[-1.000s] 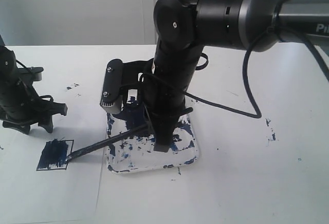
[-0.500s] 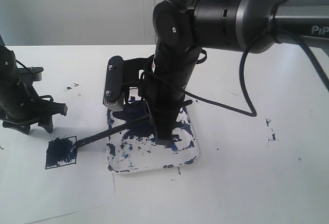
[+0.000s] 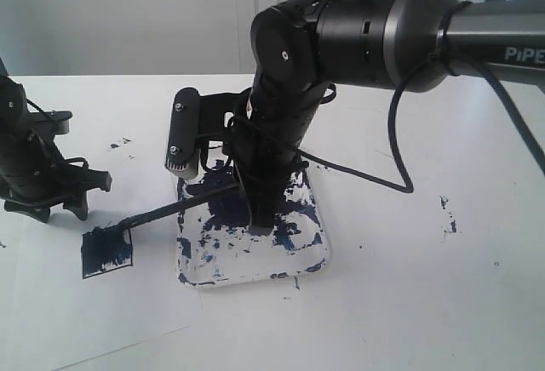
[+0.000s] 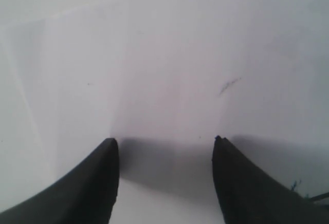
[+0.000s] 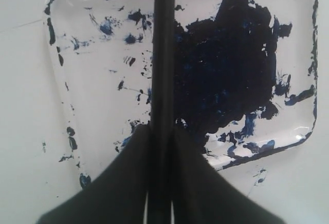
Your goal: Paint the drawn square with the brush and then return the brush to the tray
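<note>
The drawn square, filled with dark navy paint, lies on the white paper at the left. The brush slants from my right gripper down to the square, its tip at the square's upper edge. My right gripper hangs over the tray, shut on the brush handle. The paint-smeared tray fills the right wrist view. My left gripper rests on the paper just above and left of the square. In the left wrist view that gripper is open over bare paper.
The white paper sheet covers the table's left front. Small paint specks mark the table behind the square and others lie at the right. A black cable loops from the right arm.
The paper with the square has slid and turned. The brush tip has moved from the square's right side up to its upper edge. The right arm shifted slightly back.
</note>
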### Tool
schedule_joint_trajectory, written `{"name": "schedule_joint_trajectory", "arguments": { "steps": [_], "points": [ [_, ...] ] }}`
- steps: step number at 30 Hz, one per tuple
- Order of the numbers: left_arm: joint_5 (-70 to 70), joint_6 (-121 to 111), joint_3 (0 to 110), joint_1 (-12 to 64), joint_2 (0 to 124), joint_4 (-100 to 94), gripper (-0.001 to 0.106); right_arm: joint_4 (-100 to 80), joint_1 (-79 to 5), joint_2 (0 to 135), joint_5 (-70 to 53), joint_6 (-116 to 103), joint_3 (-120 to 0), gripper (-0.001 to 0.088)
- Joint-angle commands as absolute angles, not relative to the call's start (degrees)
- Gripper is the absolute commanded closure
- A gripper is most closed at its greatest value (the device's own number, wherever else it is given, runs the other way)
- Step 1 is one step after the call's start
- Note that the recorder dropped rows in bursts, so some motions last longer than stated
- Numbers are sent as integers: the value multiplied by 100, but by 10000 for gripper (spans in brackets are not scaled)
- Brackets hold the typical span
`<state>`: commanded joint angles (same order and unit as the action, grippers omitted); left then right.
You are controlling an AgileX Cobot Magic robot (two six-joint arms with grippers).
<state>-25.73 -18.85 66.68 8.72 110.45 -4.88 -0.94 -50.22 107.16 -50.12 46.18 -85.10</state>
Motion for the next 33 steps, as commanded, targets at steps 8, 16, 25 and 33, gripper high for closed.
{"name": "schedule_joint_trajectory", "arguments": {
  "steps": [8,16,25,33],
  "points": [
    [-2573,-1828,6668,872,11070,-488,466,-304,-5022,10870,-5276,4474,-8510,868],
    [-2558,-1830,6668,872,11070,-473,466,-600,-5022,10870,-5366,4323,-8520,868],
    [-2525,-1815,6668,872,11070,-473,466,-600,-5022,10817,-5166,4310,-8521,868],
    [-2444,-1683,6818,872,10923,-454,466,-560,-5022,10468,-5216,4177,-8521,868]
  ]
}}
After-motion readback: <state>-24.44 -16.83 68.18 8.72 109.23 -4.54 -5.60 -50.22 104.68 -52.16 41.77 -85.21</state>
